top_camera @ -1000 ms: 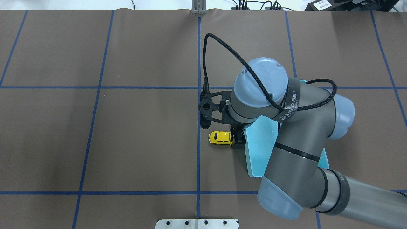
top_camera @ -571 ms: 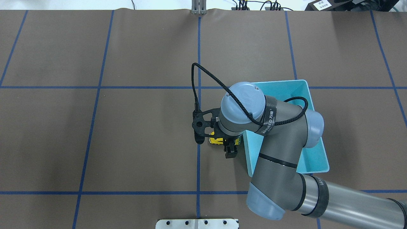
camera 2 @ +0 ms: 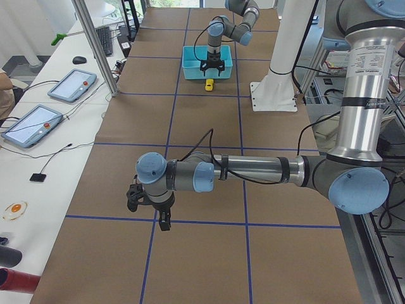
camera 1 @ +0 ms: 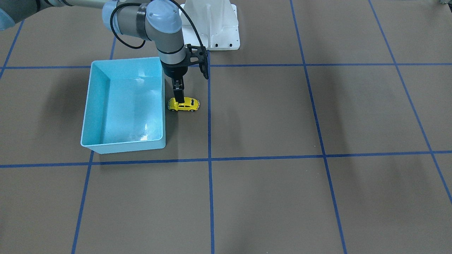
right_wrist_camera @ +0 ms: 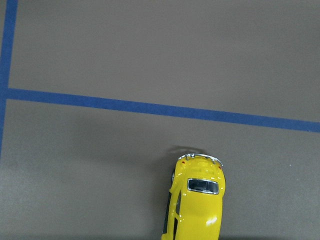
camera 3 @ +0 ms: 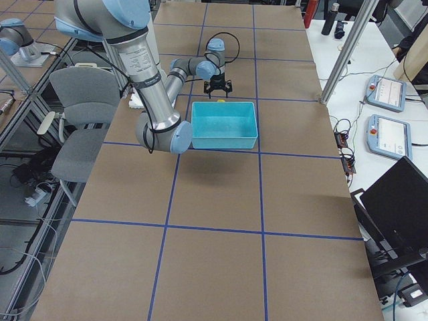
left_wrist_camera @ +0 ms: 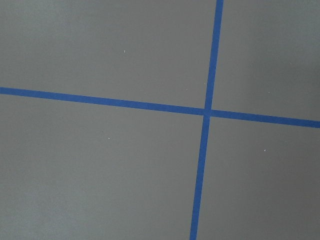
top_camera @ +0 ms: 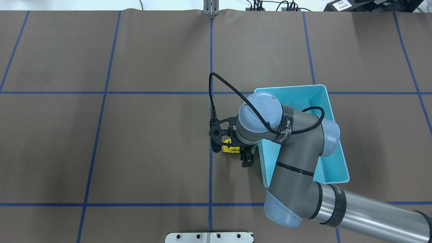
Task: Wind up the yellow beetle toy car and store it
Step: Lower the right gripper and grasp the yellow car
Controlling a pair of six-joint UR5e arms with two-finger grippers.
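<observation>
The yellow beetle toy car stands on the brown mat just beside the light-blue bin. It also shows in the overhead view and at the bottom of the right wrist view. My right gripper is low over the car's bin-side end, its jaws apart. One finger shows on the near side of the car, and the other is hidden under the wrist. I cannot tell whether it touches the car. My left gripper hangs far off over bare mat; I cannot tell whether it is open or shut.
The bin has nothing in it, and the right arm crosses over its near corner. A white arm base stands at the robot's edge of the table. Blue tape lines cross the mat.
The right arm has come down. The car has not moved.
</observation>
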